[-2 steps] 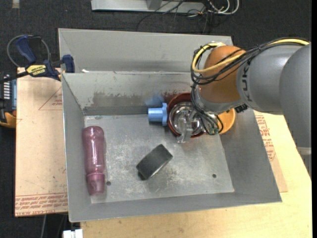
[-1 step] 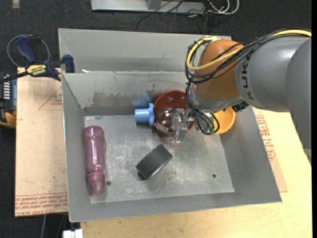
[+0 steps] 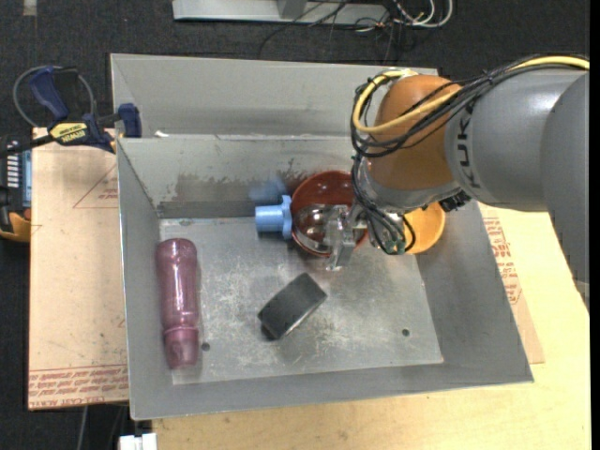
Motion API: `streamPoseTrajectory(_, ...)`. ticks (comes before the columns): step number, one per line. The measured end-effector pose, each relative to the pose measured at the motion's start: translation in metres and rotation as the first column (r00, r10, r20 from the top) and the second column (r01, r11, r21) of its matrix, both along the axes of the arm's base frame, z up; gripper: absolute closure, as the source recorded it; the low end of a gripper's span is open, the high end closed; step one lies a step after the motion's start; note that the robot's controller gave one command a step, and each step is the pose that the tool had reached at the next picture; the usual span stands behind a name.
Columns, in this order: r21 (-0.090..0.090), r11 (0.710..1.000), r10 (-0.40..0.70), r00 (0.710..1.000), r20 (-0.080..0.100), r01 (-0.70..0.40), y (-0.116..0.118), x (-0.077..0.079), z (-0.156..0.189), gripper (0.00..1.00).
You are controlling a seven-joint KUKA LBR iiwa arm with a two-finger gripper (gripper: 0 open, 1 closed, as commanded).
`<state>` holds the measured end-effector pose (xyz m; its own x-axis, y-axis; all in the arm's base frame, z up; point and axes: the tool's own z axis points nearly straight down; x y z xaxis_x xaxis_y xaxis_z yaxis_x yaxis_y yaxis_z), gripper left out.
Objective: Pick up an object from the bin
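1. Camera view looks down on a grey metal bin (image 3: 375,336). Its floor is dull, scratched and speckled, and its smooth walls slope outward to the rim.
2. The tool (image 3: 338,240), made of bright bare metal, hangs over the near rim of a dark red bowl (image 3: 314,200). The bowl is round and glossy, and it sits toward the back of the bin, a little right of the middle.
3. The tool's metal overlaps the bowl's edge, but I cannot tell whether the two touch. I also cannot tell whether the tool is apart or together.
4. A blue plastic piece (image 3: 273,216), a stubby, smooth cylinder with a wider end, lies against the bowl's left side.
5. A black block (image 3: 292,306), flat, matte and rectangular with softened corners, lies askew on the floor just in front of the tool, apart from the bowl.
6. A pink translucent bottle (image 3: 179,300), long and round-ended, lies on its side along the left wall, well apart from the rest.
7. A smooth orange rounded shape (image 3: 429,231) shows just right of the tool, partly behind cables. What it is cannot be told.
8. The arm (image 3: 525,139), thick, grey and smooth-cased, comes in from the right above the bin's right wall. It ends in a rounded orange cover (image 3: 412,143) looped with yellow and black cables (image 3: 367,111), and the wrist is turned down and leftward into the bin.
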<state>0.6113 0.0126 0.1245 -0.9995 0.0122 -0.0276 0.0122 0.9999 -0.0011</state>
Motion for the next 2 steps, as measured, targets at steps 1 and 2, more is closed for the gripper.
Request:
streamPoseTrajectory(1,0.001,1.0,0.01,1.0,-0.006,-0.01,0.0105,0.012,-0.0176,1.0)
streamPoseTrajectory(2,0.002,1.0,-0.007,1.0,-0.007,0.007,0.0046,0.0146,-0.0226,1.0)
